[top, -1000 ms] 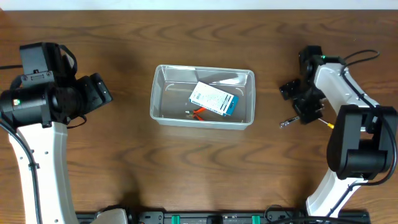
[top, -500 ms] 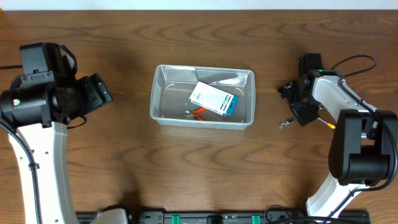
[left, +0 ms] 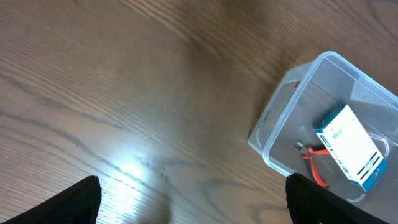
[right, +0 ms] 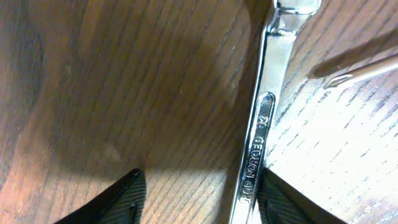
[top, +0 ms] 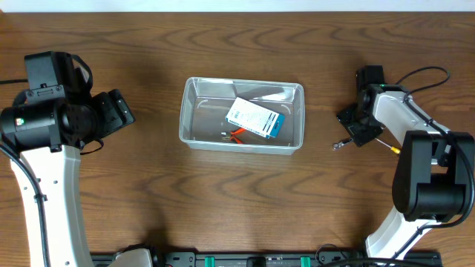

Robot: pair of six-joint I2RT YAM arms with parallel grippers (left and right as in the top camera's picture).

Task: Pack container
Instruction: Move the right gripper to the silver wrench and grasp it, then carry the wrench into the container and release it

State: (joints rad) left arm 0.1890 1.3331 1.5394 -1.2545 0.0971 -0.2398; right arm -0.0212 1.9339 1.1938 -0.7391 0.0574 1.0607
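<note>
The clear plastic container stands mid-table and holds a blue-and-white box and red-handled pliers; it also shows in the left wrist view. My left gripper is open and empty, left of the container above bare wood; its fingertips sit far apart. My right gripper is down at the table right of the container. It is open around a silver wrench. The wrench lies against the right finger, and the left finger is well apart from it.
A screwdriver tip lies just right of the wrench, and its yellow handle shows beside my right arm. The wrench's end pokes out toward the container. The table's far edge runs along the top.
My right gripper has turned and dropped lower over the wrench. The left arm, the container and its contents have not moved.
</note>
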